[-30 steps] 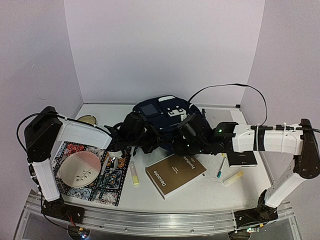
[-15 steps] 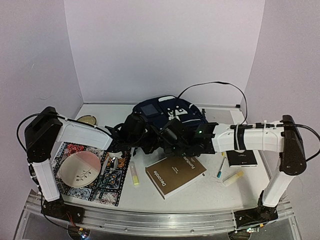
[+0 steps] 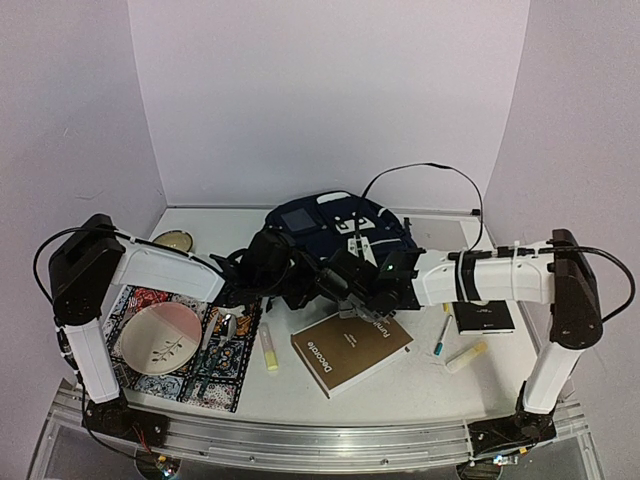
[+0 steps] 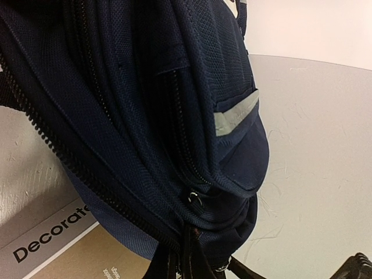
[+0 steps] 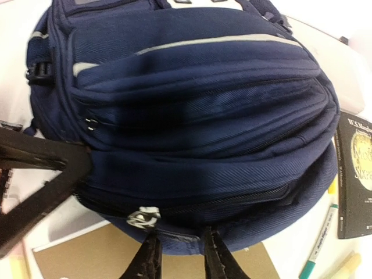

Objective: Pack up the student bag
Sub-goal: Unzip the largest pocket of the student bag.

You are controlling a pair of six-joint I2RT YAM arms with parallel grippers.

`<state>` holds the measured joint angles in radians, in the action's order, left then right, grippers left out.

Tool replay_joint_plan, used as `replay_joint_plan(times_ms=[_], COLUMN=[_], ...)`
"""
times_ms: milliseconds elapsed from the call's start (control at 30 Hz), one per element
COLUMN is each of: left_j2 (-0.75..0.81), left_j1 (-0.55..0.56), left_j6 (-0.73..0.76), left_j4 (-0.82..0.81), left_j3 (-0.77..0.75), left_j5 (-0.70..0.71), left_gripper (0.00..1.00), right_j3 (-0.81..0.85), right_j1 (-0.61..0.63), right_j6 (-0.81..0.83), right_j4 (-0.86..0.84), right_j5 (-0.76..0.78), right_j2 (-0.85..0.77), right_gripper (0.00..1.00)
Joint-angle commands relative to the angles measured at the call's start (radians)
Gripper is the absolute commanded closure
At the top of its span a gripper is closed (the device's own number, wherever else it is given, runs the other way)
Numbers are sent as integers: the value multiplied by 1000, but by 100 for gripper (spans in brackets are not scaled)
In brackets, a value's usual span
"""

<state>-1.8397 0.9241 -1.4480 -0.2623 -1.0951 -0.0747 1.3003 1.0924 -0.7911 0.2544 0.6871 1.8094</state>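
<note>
Large dark navy fabric backpack (image 3: 335, 232) with thin pale stripe trim: lies on the white tabletop (image 3: 440, 385) toward the rear centre, just behind a tan hardcover book (image 3: 351, 350). Right gripper (image 5: 177, 256): jaws open at the backpack's lower zipper edge. Left gripper (image 3: 268, 262): at the backpack's near-left side; whether its jaws are spread or pressed together, cannot tell.

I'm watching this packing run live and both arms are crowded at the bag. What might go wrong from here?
1. Both grippers, left and right, work close together at the backpack's near edge; they might collide.
2. The zipper sits left of the right gripper; the jaws may catch only fabric.
3. Tugging could drag the backpack over the brown book.
</note>
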Motion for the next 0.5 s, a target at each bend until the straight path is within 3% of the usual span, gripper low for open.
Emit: replay_joint_plan(times_ms=[0, 233, 467], left_j2=[84, 86, 94], left_j1=[4, 4, 5], left_j6=[10, 21, 25], left_j4=[-101, -101, -101], left_j3=[-1, -4, -1], left_j5=[30, 32, 36], left_gripper=[100, 100, 100], right_j3=[-35, -58, -120], right_j1=[-12, -11, -23], right_j6=[-13, 217, 285], right_j4=[75, -76, -161], right_j5=[43, -141, -271], right_j2=[-75, -133, -218], right_gripper=[81, 89, 81])
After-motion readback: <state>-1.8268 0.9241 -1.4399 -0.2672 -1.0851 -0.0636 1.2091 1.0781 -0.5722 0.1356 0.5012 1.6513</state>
